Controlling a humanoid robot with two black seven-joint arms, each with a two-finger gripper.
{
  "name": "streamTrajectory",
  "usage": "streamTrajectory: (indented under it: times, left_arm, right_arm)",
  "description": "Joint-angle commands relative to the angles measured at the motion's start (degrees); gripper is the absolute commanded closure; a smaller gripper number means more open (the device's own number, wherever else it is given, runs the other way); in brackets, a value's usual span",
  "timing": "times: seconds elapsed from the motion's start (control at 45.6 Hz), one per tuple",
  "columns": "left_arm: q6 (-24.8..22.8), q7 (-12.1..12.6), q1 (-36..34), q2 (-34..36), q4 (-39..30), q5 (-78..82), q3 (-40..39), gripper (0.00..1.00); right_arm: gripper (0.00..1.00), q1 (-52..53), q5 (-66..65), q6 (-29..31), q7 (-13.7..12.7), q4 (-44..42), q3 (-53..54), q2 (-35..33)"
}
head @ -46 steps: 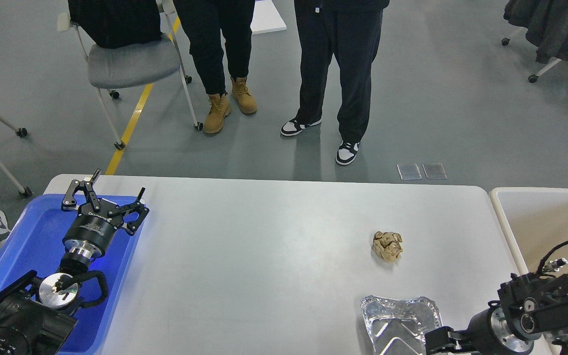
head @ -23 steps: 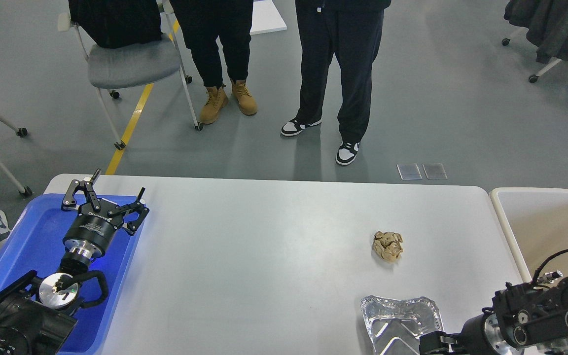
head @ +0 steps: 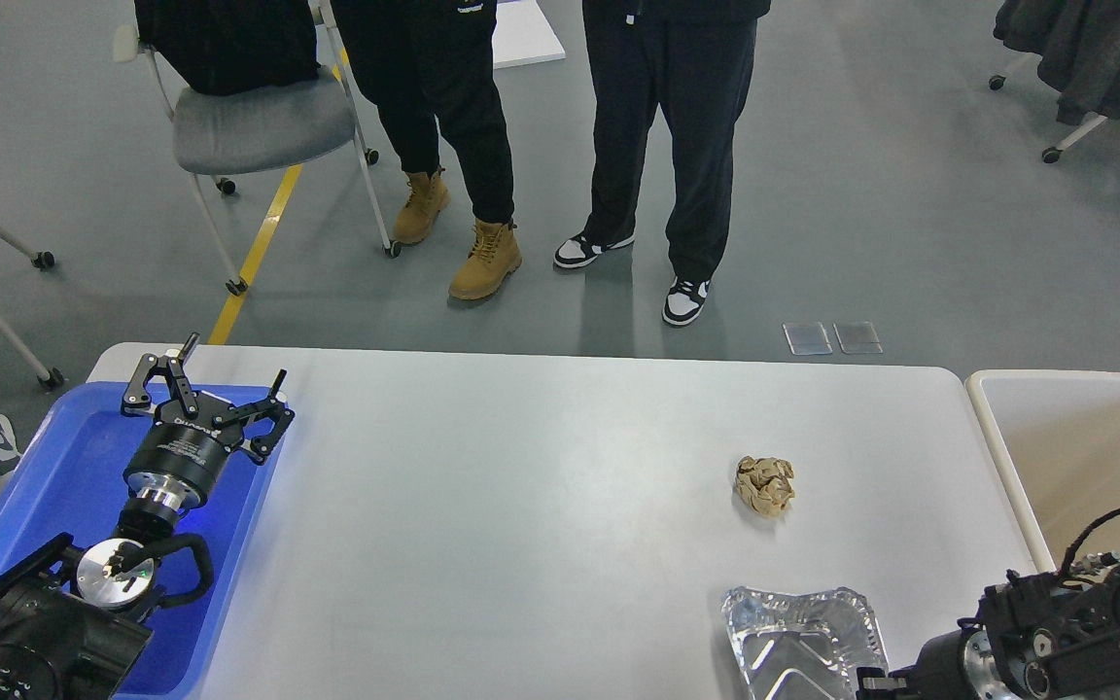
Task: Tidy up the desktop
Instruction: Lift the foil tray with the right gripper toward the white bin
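Observation:
The light-grey desktop (head: pixel 521 506) fills the lower half of the view. A crumpled brown paper ball (head: pixel 765 484) lies right of centre. A crinkled foil tray (head: pixel 798 637) lies at the front right edge. My right gripper (head: pixel 873 681) is at the tray's near right corner, dark and mostly cut off by the bottom of the view. It appears shut on the tray's rim. My left gripper (head: pixel 229 367) is open and empty, held over the far right edge of the blue tray (head: pixel 54 467).
A white-rimmed beige bin (head: pixel 1085 447) stands off the table's right end. Two people stand beyond the far edge, and a grey chair (head: pixel 259 122) stands at the back left. The blue tray covers the table's left end.
My right arm has drawn back toward the lower right, and the foil tray has shifted right and nearer with it. One person stepped forward. My left arm has not moved.

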Motion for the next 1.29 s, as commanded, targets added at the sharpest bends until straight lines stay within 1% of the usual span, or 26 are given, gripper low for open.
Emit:
streamTrajectory:
  times: [0.0,0.132,0.263,0.373,0.461,0.57,0.702,0.878,1.097,1.119,1.207,1.272]
  left_arm:
    - [0.0,0.0,0.0,0.0,0.0,0.0,0.0,0.00]
    - [0.0,0.1,0.0,0.0,0.0,0.1,0.0,0.00]
    - [0.0,0.1,0.0,0.0,0.0,0.1,0.0,0.00]
    - [0.0,0.1,0.0,0.0,0.0,0.1,0.0,0.00]
    - [0.0,0.1,0.0,0.0,0.0,0.1,0.1,0.00]
    - [0.0,0.1,0.0,0.0,0.0,0.1,0.0,0.00]
    - [0.0,0.1,0.0,0.0,0.0,0.1,0.1,0.00]
    - [0.0,0.1,0.0,0.0,0.0,0.1,0.0,0.00]
    - [0.0,0.1,0.0,0.0,0.0,0.1,0.0,0.00]
    - [0.0,0.1,0.0,0.0,0.0,0.1,0.0,0.00]
    - [0.0,0.1,0.0,0.0,0.0,0.1,0.0,0.00]
    - [0.0,0.1,0.0,0.0,0.0,0.1,0.0,0.00]
  right_arm:
    - [1.00,-0.1,0.3,-0.4,0.2,0.4,-1.1,-0.8]
    - [1.00,0.8,0.2,0.3,0.4,2.0,-1.3,-2.5]
    - [1.00,4.5,-0.6,2.0,0.7,5.7,-1.4,-6.2]
    - [1.00,10.7,-2.8,7.6,0.8,10.1,-3.0,-10.7]
    - [1.00,16.9,-4.8,11.5,1.0,12.6,-4.9,-16.3]
    - [1.00,25.1,-7.6,20.4,1.7,13.4,-6.6,-21.5]
    - [1.00,33.9,-10.6,28.7,1.7,13.5,-8.6,-27.1]
    - [1.00,48.9,-12.4,39.8,1.7,13.5,-14.3,-30.7]
    - [1.00,66.1,-14.8,51.1,1.6,13.2,-19.4,-31.6]
    - [1.00,67.7,-15.0,52.0,1.5,13.1,-19.6,-31.6]
    - [1.00,72.5,-15.7,52.0,1.3,12.1,-19.8,-31.6]
    - [1.00,74.9,-16.0,52.0,1.3,9.9,-19.3,-31.5]
